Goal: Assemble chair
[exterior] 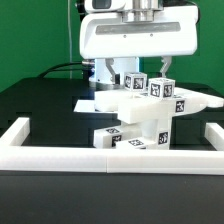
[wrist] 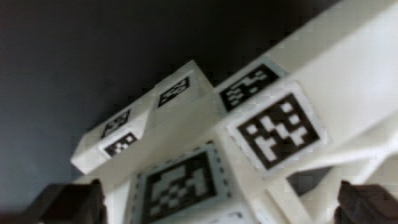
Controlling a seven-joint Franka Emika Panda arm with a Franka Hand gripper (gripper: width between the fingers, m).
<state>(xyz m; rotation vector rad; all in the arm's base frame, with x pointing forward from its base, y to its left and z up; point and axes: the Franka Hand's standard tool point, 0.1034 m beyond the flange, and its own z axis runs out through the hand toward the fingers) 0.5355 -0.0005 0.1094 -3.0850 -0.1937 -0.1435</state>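
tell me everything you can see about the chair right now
The chair is a partly built cluster of chunky matte white plastic pieces, each carrying black-and-white square marker tags. A flat slab juts toward the exterior view's right above blocky pieces stacked on the black table, just behind the low white barrier wall. In the wrist view the tagged pieces fill about the lower right half of the frame; the fingers look spread, not gripping.

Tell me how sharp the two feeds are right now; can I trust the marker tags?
Exterior view: evenly lit and fairly sharp, chair tags readable but tiny. Wrist view: soft and blurred at close range, tags large but fuzzy-edged, fingertips dark and out of focus, background black.
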